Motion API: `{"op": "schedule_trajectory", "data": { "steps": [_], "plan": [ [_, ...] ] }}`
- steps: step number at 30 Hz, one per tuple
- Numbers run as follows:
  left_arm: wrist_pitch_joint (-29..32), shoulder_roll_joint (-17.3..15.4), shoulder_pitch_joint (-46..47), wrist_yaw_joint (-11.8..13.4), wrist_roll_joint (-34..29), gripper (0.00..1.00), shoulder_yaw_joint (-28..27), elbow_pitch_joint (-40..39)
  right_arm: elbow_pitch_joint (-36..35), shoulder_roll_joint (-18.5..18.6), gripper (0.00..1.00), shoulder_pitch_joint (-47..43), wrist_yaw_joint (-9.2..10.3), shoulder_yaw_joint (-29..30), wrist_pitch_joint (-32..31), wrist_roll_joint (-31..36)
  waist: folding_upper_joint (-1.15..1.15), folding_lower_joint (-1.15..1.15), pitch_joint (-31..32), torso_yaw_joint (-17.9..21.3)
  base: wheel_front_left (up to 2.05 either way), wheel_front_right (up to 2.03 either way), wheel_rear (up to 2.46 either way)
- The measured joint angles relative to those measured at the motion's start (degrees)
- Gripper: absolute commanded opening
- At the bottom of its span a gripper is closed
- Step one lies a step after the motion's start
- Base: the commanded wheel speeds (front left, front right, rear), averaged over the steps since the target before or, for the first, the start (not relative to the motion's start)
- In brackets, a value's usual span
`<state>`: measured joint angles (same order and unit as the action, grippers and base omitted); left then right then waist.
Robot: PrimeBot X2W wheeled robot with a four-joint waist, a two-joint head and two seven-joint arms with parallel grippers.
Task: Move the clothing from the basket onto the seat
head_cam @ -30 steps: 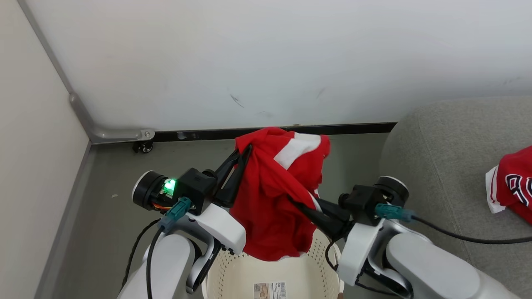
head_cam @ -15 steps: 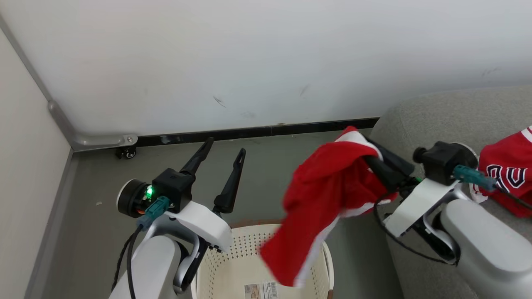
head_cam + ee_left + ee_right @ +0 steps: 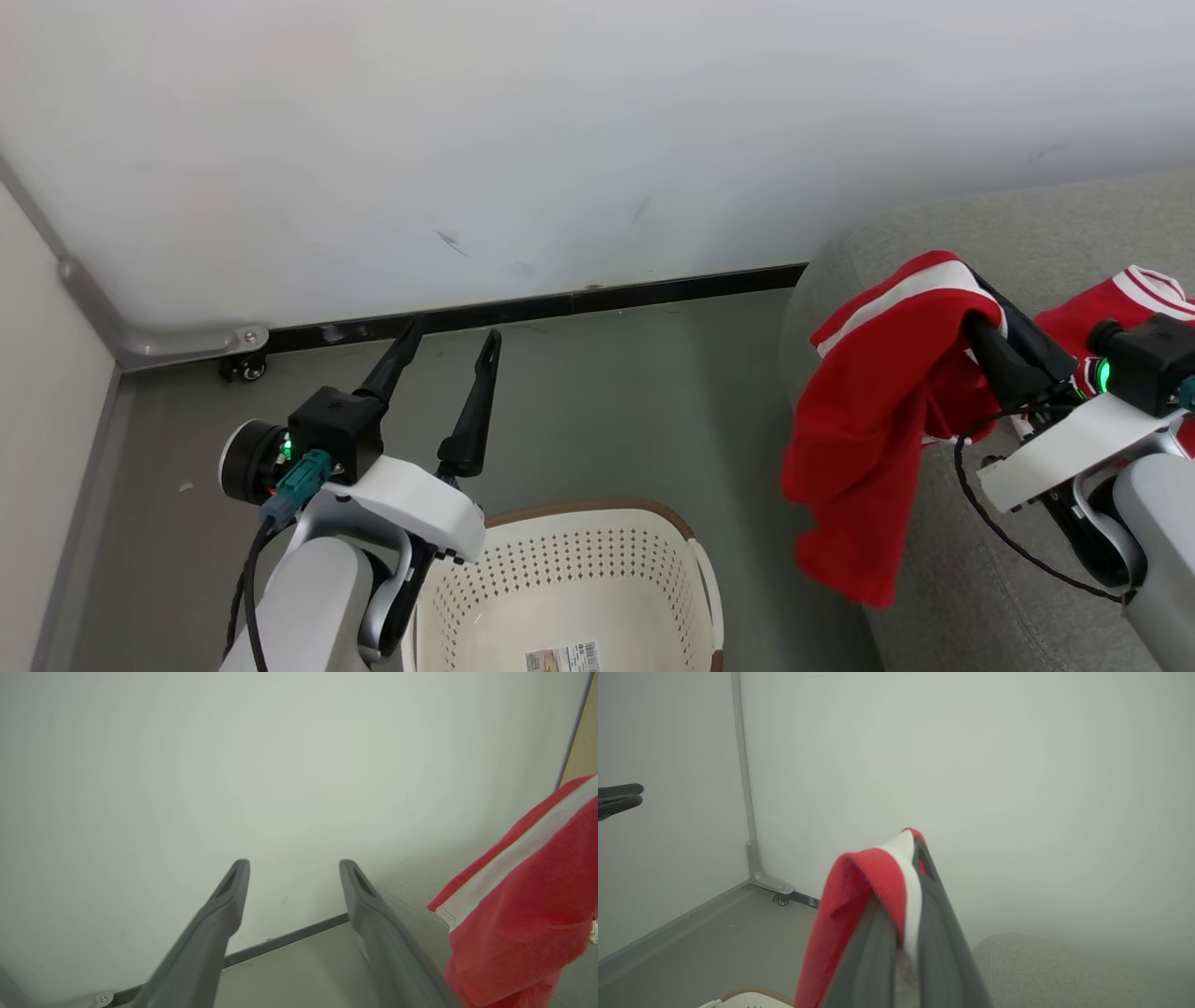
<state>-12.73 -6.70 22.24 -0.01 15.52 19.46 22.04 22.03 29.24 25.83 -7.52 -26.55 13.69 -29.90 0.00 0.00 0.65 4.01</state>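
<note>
Your left claw (image 3: 454,329) stands wide open, gripping nothing, above the grey floor (image 3: 607,411) just beyond the basket (image 3: 560,569). Your right claw (image 3: 980,322) is clamped on a red jersey (image 3: 878,420) with a white stripe. The cloth drapes over the fingertips and hides them. It hangs at the left edge of the grey seat (image 3: 1027,215); whether it touches the cushion cannot be told. A second red jersey (image 3: 1116,299) lies on the seat farther right, mostly hidden behind your right wrist, with red cloth and white striped trim visible. On the cream basket's bottom, a barcode label (image 3: 563,658) is cut off by the picture's near edge, its print too small to read. The basket's near half is out of frame.
</note>
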Motion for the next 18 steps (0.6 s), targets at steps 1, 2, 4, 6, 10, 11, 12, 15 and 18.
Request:
{"op": "schedule_trajectory", "data": {
  "steps": [1, 2, 4, 6, 10, 11, 12, 15, 18],
  "plan": [
    [-0.1, 0.0, 0.0, 0.0, 0.0, 1.0, -0.1, 0.0, -0.2, 0.0, 0.0, -0.4, 0.0, 0.5, 0.0, 0.4, 0.0, 0.0, 0.1, 0.3, 0.0, 0.0, 0.0],
    [-0.2, 0.0, 0.0, 0.0, 0.0, 1.0, -0.2, 0.0, -0.7, 0.0, 0.0, -1.1, 0.0, 1.2, 0.0, 0.8, 0.0, 0.0, 0.1, 0.6, 0.0, 0.0, 0.0],
    [-0.3, 0.0, -0.2, 0.0, 0.0, 1.0, -0.3, 0.0, -1.8, 0.0, 0.0, -2.5, 0.0, 2.4, 0.0, 1.6, 0.0, 0.0, 0.2, 1.2, 0.0, 0.0, 0.0],
    [-0.5, 0.0, -0.8, 0.0, 0.0, 1.0, -0.4, -0.1, -2.6, -0.1, 0.0, -3.9, 0.0, 3.4, 0.0, 2.3, 0.0, 0.0, 0.3, 1.9, 0.0, 0.0, 0.0],
    [-0.8, 0.2, -1.2, 0.0, 0.0, 1.0, -0.5, -0.1, -5.1, -0.4, 0.0, -6.3, 0.0, 5.8, 0.0, 3.4, 0.0, 0.0, 0.6, 3.2, 0.0, 0.0, 0.0],
    [-0.9, 0.3, -1.2, 0.0, 0.0, 1.0, -0.5, -0.1, -5.6, -0.4, 0.0, -7.0, 0.0, 6.3, 0.0, 3.8, 0.0, 0.0, 0.7, 3.5, 0.0, 0.0, 0.0],
    [-0.9, 0.3, -1.3, 0.0, 0.1, 1.0, -0.5, -0.2, -5.9, -0.5, 0.0, -7.5, 0.0, 6.8, 0.0, 4.2, 0.0, 0.0, 0.7, 3.9, 0.0, 0.0, 0.0],
    [-0.9, 0.5, -1.6, 0.1, 0.1, 1.0, -0.6, -0.3, -7.4, -0.7, 0.0, -9.5, 0.0, 8.5, 0.0, 5.3, 0.0, 0.0, 0.9, 4.9, 0.0, 0.0, 0.0],
    [-1.0, 0.5, -2.3, 0.1, 0.1, 1.0, -0.6, -0.3, -9.1, -0.9, 0.0, -11.6, 0.0, 10.0, -0.1, 5.9, 0.0, 0.0, 1.1, 5.9, 0.0, 0.0, 0.0]
  ]
}}
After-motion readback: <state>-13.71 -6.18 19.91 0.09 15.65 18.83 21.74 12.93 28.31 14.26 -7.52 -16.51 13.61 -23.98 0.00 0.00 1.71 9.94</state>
